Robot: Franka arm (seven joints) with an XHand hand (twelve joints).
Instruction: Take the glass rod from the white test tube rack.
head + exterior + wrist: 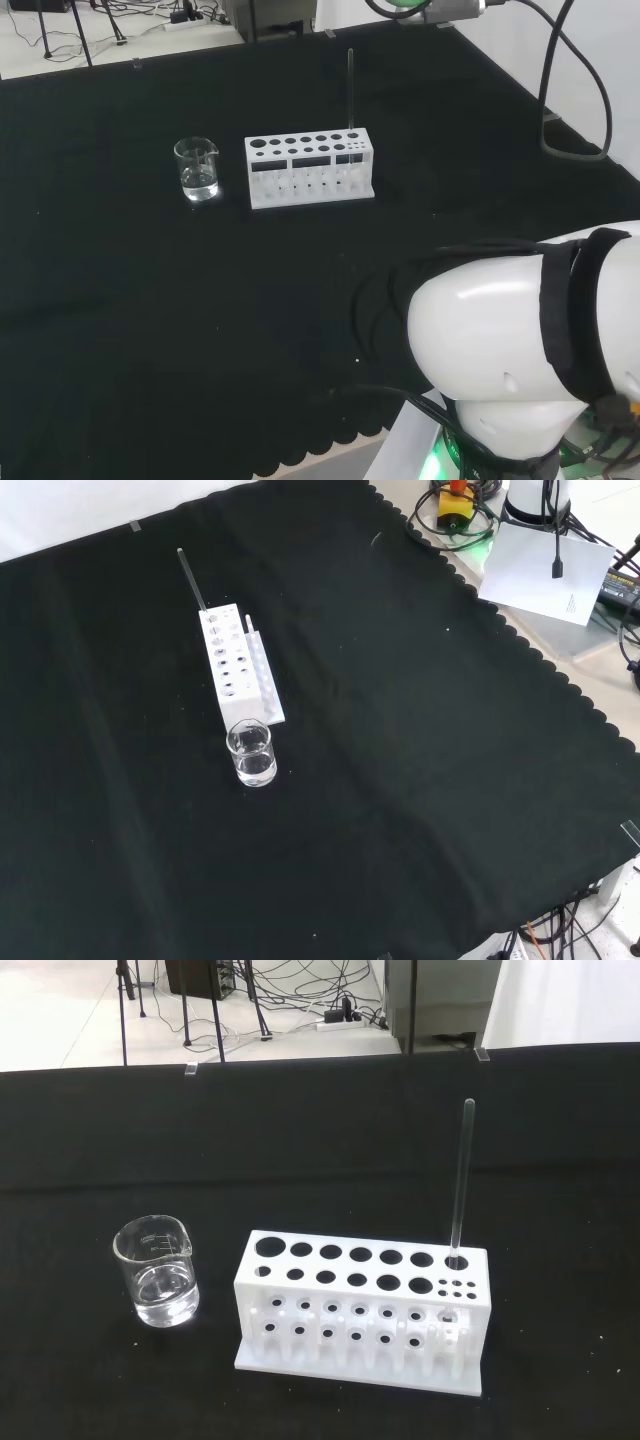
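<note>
The glass rod [461, 1182] is thin, straight and clear, and it looks grey against the cloth in the head view [350, 90]. It stands almost upright in a hole at one end of the white test tube rack [365, 1310], and most of its length rises above the rack's top. In the head view that end is the right one; in the front view [191, 580] it is the far end. The rack [310, 168] has rows of round holes and stands on the black cloth of the desk [150, 300]. Just beside its other end stands a small clear beaker [156, 1284] with some clear liquid inside. Whether the hand is spread or closed, I cannot tell.
</note>
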